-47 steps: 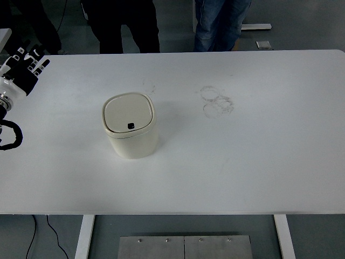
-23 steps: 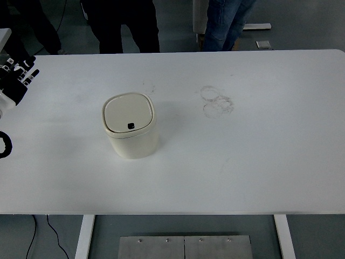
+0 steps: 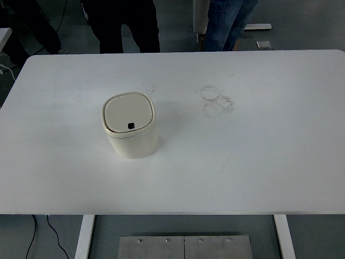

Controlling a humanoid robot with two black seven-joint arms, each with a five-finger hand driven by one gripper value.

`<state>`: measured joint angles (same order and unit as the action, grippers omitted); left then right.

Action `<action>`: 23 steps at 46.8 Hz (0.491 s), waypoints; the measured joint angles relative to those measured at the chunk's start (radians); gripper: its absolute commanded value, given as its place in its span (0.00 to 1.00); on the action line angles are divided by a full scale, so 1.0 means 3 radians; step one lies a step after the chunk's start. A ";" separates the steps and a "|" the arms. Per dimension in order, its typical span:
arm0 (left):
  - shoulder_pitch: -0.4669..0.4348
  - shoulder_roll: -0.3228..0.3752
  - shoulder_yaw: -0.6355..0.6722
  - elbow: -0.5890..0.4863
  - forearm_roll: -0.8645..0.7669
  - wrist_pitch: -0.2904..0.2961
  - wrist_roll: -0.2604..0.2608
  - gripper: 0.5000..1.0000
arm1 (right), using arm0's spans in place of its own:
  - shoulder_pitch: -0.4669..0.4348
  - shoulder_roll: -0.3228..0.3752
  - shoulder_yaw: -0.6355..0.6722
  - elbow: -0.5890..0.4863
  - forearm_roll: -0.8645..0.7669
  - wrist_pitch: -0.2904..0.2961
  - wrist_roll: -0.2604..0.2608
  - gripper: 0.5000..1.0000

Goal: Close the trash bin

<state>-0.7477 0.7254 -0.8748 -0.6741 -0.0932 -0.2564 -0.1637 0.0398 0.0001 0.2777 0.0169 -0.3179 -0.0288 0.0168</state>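
A small cream trash bin (image 3: 130, 127) stands upright on the white table (image 3: 242, 162), left of centre. Its flat lid (image 3: 127, 113) lies down flush in the rim, with a small black button near the lid's front edge. Neither of my hands shows in the head view.
Faint grey ring marks (image 3: 216, 101) stain the table right of the bin. Three people stand beyond the far edge: dark trousers (image 3: 128, 24) and blue jeans (image 3: 226, 21). A cable (image 3: 40, 232) hangs under the table's near left corner.
My left hand, at the table's left edge a second ago, has drawn back out of the picture. The bin has not moved.
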 measured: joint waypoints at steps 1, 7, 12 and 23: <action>0.0004 0.0001 -0.0001 0.0001 0.0000 -0.0007 0.0000 1.00 | 0.0000 0.0000 0.0000 0.0000 0.0000 0.0000 0.0000 0.98; 0.0031 -0.0017 -0.0001 -0.0004 0.0007 -0.0009 0.0000 1.00 | 0.0001 0.0000 0.0000 0.0001 0.0001 0.0001 0.0001 0.98; 0.0042 -0.0032 -0.0002 -0.0008 0.0009 -0.0015 0.0000 1.00 | 0.0000 0.0000 0.0000 0.0000 0.0001 0.0000 0.0000 0.98; 0.0066 -0.0334 -0.0002 -0.0029 0.0004 -0.0009 -0.0008 1.00 | 0.0000 0.0000 0.0000 0.0000 0.0002 -0.0001 0.0000 0.98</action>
<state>-0.7278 0.6252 -0.8754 -0.6828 -0.0918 -0.2590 -0.1662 0.0399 -0.0001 0.2776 0.0169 -0.3174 -0.0292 0.0168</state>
